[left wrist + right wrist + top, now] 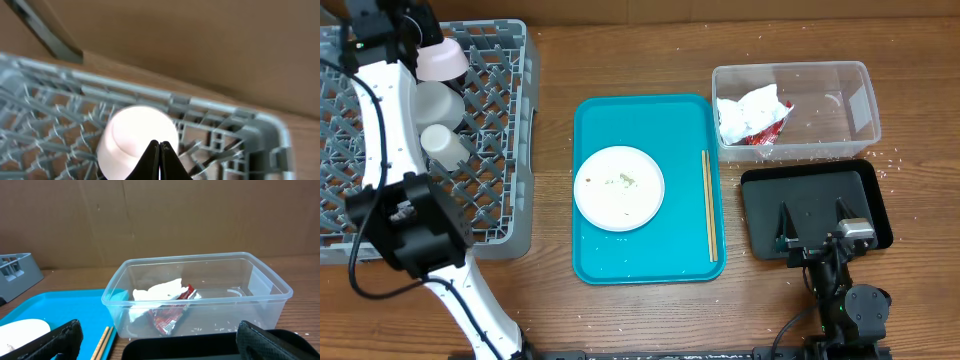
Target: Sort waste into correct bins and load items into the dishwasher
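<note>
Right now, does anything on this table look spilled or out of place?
Yes: white crumbs lie scattered on the table around the clear tub and black tray, outside either bin. The plate is also speckled with bits.

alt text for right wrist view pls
A clear plastic tub holds a crumpled white napkin and a red wrapper. Left of it, a teal tray carries chopsticks and part of a white plate; the open right pincer frames a black tray below.
</note>
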Action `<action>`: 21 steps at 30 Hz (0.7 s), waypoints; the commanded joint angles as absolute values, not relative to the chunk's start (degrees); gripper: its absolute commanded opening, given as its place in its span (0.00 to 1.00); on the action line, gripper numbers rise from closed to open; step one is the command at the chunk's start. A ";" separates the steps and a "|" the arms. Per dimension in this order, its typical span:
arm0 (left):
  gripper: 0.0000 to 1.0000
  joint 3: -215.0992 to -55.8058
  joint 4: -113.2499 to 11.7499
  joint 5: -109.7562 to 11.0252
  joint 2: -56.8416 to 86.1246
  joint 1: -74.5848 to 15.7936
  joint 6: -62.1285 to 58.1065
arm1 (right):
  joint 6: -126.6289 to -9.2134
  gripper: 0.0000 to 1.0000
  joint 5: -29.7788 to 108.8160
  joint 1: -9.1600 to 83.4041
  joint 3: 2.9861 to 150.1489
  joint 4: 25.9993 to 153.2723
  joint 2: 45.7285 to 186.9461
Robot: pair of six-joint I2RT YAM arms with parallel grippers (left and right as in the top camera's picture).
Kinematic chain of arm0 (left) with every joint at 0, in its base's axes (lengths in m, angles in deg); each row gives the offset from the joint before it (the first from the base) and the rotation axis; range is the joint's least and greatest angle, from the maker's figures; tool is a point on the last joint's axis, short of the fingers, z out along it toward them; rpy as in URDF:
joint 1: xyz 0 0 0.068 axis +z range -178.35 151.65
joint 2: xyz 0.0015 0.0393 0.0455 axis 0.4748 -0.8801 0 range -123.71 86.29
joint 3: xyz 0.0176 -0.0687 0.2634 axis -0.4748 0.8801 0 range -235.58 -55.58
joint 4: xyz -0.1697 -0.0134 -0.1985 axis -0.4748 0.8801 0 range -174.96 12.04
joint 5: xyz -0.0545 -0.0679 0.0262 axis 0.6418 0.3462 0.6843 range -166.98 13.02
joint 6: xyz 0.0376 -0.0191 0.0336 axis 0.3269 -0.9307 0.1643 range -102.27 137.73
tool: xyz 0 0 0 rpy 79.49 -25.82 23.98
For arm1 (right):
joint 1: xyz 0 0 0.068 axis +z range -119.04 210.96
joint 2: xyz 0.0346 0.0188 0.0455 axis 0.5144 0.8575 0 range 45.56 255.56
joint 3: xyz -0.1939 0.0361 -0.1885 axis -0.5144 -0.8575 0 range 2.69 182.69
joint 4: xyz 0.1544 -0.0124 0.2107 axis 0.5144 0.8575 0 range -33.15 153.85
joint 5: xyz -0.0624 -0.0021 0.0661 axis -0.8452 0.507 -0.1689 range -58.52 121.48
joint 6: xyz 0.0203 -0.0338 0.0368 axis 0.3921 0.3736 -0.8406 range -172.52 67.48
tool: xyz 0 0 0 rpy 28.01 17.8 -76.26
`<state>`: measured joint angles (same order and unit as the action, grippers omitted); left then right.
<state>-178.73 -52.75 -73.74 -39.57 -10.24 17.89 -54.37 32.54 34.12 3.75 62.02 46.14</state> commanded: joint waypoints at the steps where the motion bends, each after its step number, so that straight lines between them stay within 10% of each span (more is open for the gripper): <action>1: 0.05 -179.10 -51.68 -76.07 -46.44 -9.84 19.05 | -54.20 1.00 32.16 34.53 3.16 61.69 45.73; 21: 0.04 -179.17 -47.72 -79.70 -44.54 -7.83 18.87 | -54.20 1.00 32.16 34.53 3.16 61.69 45.73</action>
